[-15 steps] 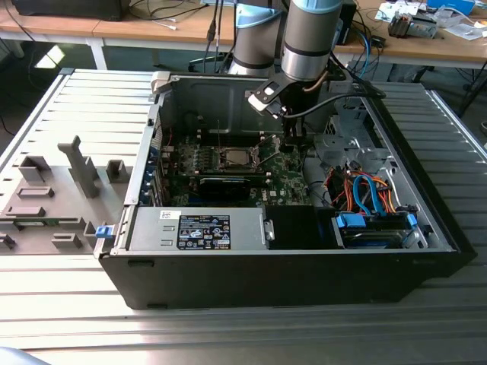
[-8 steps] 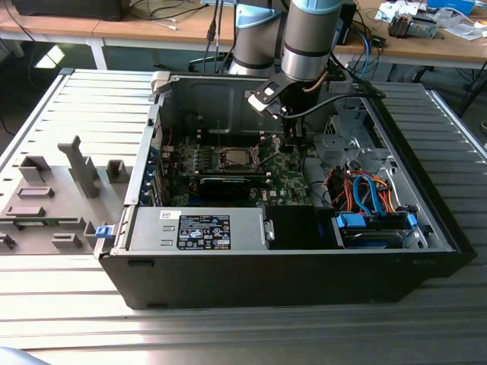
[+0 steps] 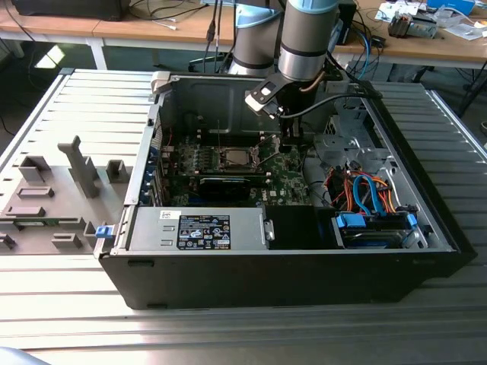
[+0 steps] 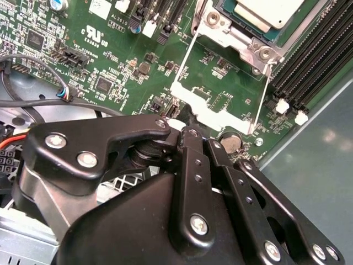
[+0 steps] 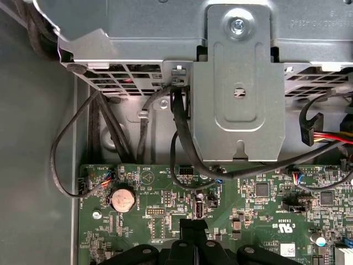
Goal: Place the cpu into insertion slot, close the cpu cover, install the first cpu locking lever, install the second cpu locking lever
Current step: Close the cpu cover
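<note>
The cpu (image 4: 268,10) lies silvery side up in the insertion slot (image 4: 220,25), whose metal frame rings it. In the exterior view the cpu (image 3: 232,158) shows in the middle of the green board. The cpu cover (image 4: 209,114) stands swung open away from the slot, and the board shows through its square window. My gripper (image 4: 186,122) has its black fingers drawn together, shut, with the tip touching the cover's free edge. In the exterior view the gripper (image 3: 290,144) hangs inside the case to the exterior view's right of the slot. In the first wrist view the gripper (image 5: 193,229) hovers over the board's edge.
Long black memory slots (image 4: 314,61) run beside the slot, and a coin battery (image 4: 230,142) sits close to the gripper tip. A metal bracket (image 5: 237,83) and black cables (image 5: 110,132) lie beyond the board. A long black card (image 3: 228,184), a power supply (image 3: 198,228) and coloured cables (image 3: 365,190) crowd the case.
</note>
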Available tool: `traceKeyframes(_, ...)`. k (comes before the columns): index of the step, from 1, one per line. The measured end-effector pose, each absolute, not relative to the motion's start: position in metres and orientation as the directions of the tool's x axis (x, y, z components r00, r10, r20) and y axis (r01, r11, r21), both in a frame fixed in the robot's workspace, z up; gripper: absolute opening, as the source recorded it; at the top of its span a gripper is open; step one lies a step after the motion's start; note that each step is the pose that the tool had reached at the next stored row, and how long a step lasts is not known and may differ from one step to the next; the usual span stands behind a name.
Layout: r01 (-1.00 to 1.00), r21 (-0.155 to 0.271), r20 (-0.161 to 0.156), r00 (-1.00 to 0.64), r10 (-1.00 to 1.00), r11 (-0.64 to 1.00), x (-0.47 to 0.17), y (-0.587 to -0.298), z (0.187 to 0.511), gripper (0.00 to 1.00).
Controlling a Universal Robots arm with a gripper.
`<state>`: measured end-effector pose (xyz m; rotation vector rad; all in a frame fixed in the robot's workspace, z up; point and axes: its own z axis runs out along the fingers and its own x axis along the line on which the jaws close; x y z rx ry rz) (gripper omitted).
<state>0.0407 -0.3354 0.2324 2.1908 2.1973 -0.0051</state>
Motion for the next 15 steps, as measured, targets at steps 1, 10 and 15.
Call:
traceKeyframes(1, 1.000, 0.025, -0.030, -0.003, 1.000, 0.003, 0.0401, -0.3354, 0.2324, 0.11)
traceKeyframes(10, 1.000, 0.025, -0.030, -0.003, 1.000, 0.003, 0.0384, -0.3353, 0.2329, 0.11)
traceKeyframes(15, 1.000, 0.025, -0.030, -0.003, 1.000, 0.003, 0.0384, -0.3354, 0.2362, 0.11)
